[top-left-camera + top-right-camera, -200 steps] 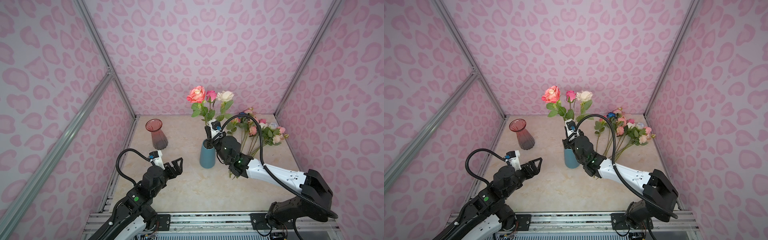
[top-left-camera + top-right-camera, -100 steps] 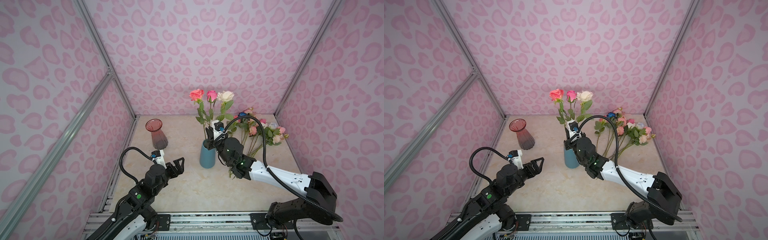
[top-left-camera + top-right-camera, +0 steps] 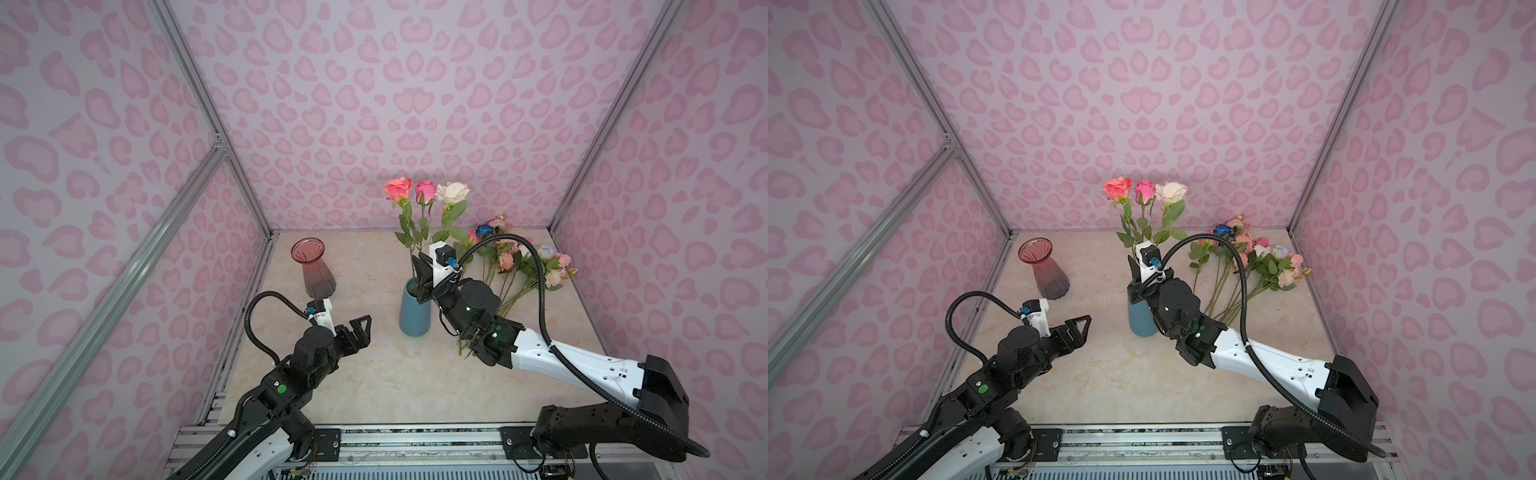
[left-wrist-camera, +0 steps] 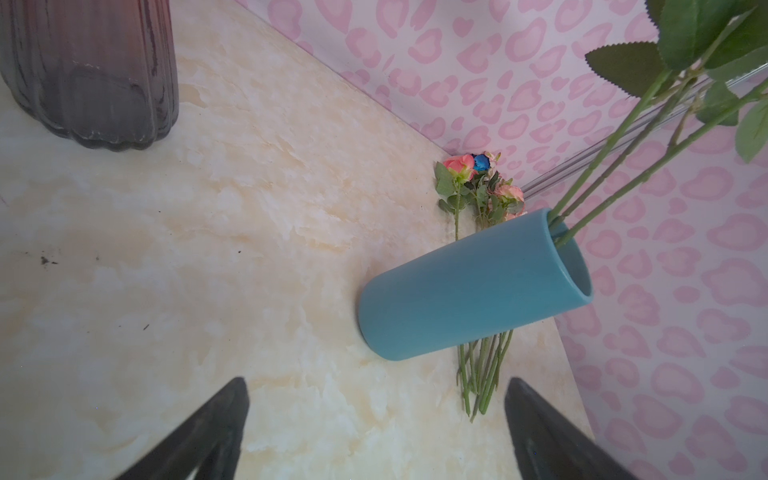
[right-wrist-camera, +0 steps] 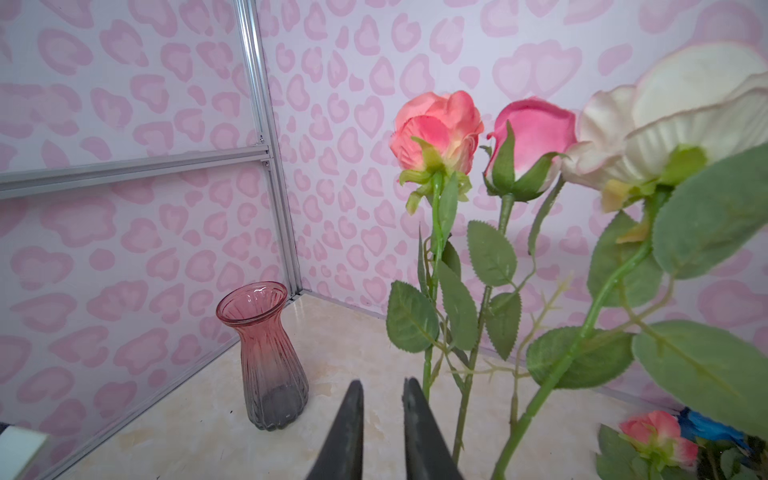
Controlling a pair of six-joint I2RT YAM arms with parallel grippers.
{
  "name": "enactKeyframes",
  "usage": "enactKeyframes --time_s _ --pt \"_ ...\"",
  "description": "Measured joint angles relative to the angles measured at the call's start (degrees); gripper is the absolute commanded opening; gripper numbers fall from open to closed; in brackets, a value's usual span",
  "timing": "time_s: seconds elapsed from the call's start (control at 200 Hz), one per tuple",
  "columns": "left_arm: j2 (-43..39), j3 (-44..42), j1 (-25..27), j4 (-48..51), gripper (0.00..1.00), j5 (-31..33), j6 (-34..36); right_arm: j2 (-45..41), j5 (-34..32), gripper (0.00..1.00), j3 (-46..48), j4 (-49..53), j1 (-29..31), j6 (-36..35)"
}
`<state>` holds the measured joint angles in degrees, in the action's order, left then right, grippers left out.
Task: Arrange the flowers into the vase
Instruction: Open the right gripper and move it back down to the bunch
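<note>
At the far left, a ribbed red glass vase (image 3: 313,266), upright near the corner, with nothing visibly in it; probably a spare.

Next, the left gripper (image 3: 360,329), hovering above the table (image 3: 374,374) with jaws spread wide and nothing between them. Probably parked there to keep the middle uncrowded.

In the centre, the blue vase (image 3: 414,311), upright on its base, mouth up. Holds 3 roses: coral (image 3: 398,188), pink (image 3: 426,191), cream (image 3: 453,192). Long axes near vertical, stems down inside the mouth, blooms topmost and fanned slightly apart, the coral one leaning a touch left.

Just right of those stems, above the vase rim, the right gripper (image 5: 382,382): jaws parted by a narrow gap, pinching nothing, the coral stem just beside a finger rather than between the 2. Reads as a let-go posture next to a stem already seated.

Farthest right, the rest of the flowers (image 3: 511,257), lying flat in a loose bundle near the right wall. Long axes along the table, blooms toward the back wall, cut ends toward the front, so within easy reach of the right arm by the stems. Judged under halfway: 3 in, most not yet.
</note>
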<state>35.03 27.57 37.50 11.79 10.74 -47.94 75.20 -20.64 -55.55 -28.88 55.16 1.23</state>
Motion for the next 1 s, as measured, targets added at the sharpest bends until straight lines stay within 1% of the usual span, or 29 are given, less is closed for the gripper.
enactKeyframes --time_s 0.1,0.205,0.29,0.4,0.47,0.53,0.58,0.68,0.745,0.825,0.935,1.0 --pt "0.39 0.00 0.00 -0.26 0.97 -0.35 -0.02 -2.03 -1.03 0.19 0.98 1.62 0.15 0.04" --pt "0.92 -0.02 0.00 -1.05 0.97 -0.74 -0.02 -4.79 -3.61 0.19 2.78 3.32 -0.11 0.28" --pt "1.60 -0.37 0.00 -2.43 0.97 -1.77 -0.04 -7.26 -5.49 0.19 4.46 5.64 -1.55 1.62" --pt "3.28 -1.29 0.00 -3.82 0.97 -3.13 -0.48 -10.19 -6.19 0.22 6.93 10.27 -7.76 6.27" --pt "4.70 -1.57 0.00 -4.59 0.97 -3.78 -0.94 -10.03 -3.76 0.22 6.84 15.28 -15.61 11.39" --pt "5.53 -1.64 0.00 -5.14 0.97 -4.52 -1.14 -7.74 -1.44 0.23 4.92 20.98 -22.86 16.48" --pt "5.68 -1.75 0.00 -5.57 0.97 -4.63 -1.46 -4.50 1.90 0.24 2.86 25.42 -28.89 20.24" --pt "5.42 -1.84 0.00 -5.92 0.97 -4.72 -1.46 3.04 7.87 0.25 -1.90 34.14 -35.89 24.72" --pt "4.92 -1.84 0.00 -5.95 0.97 -4.70 -1.46 8.02 11.32 0.27 -5.16 38.66 -38.56 26.16" --pt "4.20 -1.84 0.00 -5.92 0.97 -4.66 -1.46 14.23 14.71 0.28 -8.98 41.68 -40.65 26.84" --pt "3.41 -2.27 0.00 -5.75 0.97 -4.48 -1.46 21.90 17.35 0.29 -14.14 45.55 -41.70 27.65" --pt "2.86 -2.40 0.00 -5.40 0.97 -4.46 -1.46 26.23 17.66 0.28 -17.14 47.15 -42.10 27.65"
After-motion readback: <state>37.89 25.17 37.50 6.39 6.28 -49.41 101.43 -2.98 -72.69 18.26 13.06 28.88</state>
